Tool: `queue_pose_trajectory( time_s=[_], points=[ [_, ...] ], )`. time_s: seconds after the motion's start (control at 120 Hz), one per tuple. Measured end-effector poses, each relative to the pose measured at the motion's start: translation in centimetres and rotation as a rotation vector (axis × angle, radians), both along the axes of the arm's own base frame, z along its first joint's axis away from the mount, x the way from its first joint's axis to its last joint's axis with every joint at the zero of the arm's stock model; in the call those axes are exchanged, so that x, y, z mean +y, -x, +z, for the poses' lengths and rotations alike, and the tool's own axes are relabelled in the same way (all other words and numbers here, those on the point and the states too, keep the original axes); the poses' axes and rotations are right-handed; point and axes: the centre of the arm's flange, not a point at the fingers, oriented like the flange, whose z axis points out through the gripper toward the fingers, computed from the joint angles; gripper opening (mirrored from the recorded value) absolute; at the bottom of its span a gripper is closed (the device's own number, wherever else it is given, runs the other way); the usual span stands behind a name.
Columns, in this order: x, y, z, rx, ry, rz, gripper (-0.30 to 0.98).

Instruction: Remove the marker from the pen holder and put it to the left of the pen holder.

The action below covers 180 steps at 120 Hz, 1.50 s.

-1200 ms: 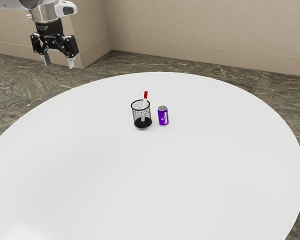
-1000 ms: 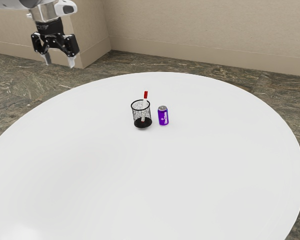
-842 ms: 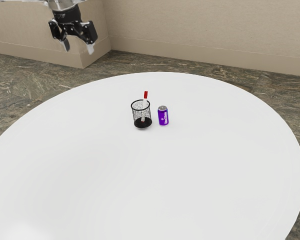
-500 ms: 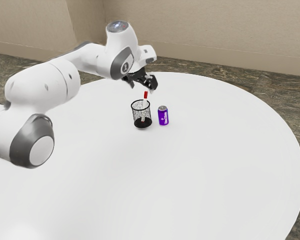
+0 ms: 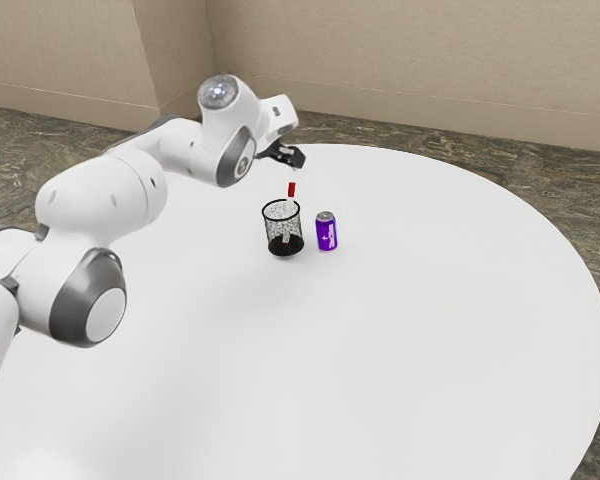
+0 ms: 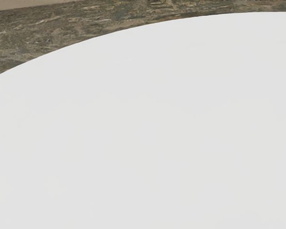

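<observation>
My gripper (image 5: pixel 292 168) hangs above the far part of the table in the exterior view, just above the marker's red end in the picture and apart from it; how its fingers stand cannot be made out. The white marker (image 5: pixel 291 190) with a red cap stands upright, slightly tilted, inside the black mesh pen holder (image 5: pixel 284 245). Its red end sticks up over the holder's rim, and its lower part shows through the mesh.
A purple can (image 5: pixel 326 234) with a silver top stands close to the pen holder, on its side toward the exterior view's right. Both are on a round white table (image 5: pixel 380 360). In the wrist view the tabletop (image 6: pixel 148 133) curves against the stone floor (image 6: pixel 62 31).
The arm has swung in from the exterior view's upper left to over the table. Over the last half second my hand has shifted slightly toward that view's left. Marker, holder and can are unmoved.
</observation>
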Motion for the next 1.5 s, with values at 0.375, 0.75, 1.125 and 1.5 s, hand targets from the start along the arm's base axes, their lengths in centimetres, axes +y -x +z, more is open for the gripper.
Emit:
queue_pose_trajectory(
  time_s=[0.375,0.75,1.125,1.5],
  points=[
    [-0.5,-0.9,-6.1,-0.028,0.069,-0.022,0.66],
    [0.9,-1.0,-9.7,-0.027,0.140,-0.008,0.65],
    [0.5,-1.3,-9.2,-0.050,0.146,-0.013,0.13],
    [1.5,-1.2,-4.4,-0.107,0.144,0.011,-0.06]
  ],
)
